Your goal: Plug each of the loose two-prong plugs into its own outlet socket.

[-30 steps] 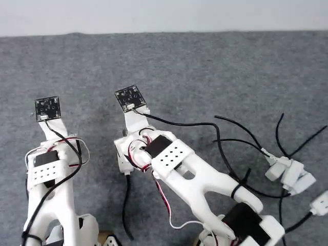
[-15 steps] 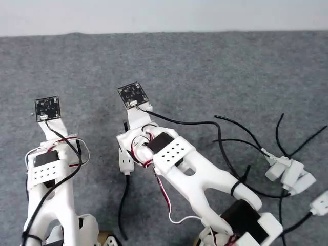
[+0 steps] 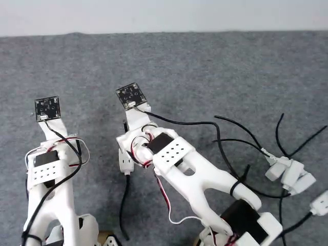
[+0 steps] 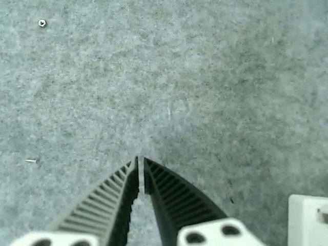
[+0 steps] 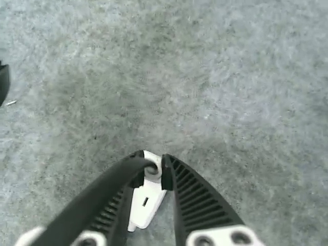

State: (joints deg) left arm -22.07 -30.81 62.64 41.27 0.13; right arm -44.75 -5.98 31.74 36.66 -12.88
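Note:
My right gripper (image 5: 154, 163) is shut on a white two-prong plug (image 5: 146, 197), held just above the grey mat. From above, an outlet socket lies at the right arm's wrist near the table's middle, its black cord (image 3: 123, 205) trailing toward the near edge. A cluster of white outlet sockets and plugs (image 3: 288, 172) with black cables lies at the right side, and one more white piece (image 3: 320, 203) sits nearer the edge. My left gripper (image 4: 139, 163) is shut on nothing, low over bare mat at the left.
Grey mat (image 3: 205, 72) covers the table, bare across the far half. Loose black cables (image 3: 241, 133) spread between the right arm and the cluster. A small nut (image 4: 42, 22) lies on the mat. A white block (image 4: 307, 220) shows beside the left gripper.
The right arm has shifted slightly with the plug, and the outlet socket's cord has swung a little to the left. The left arm has not moved.

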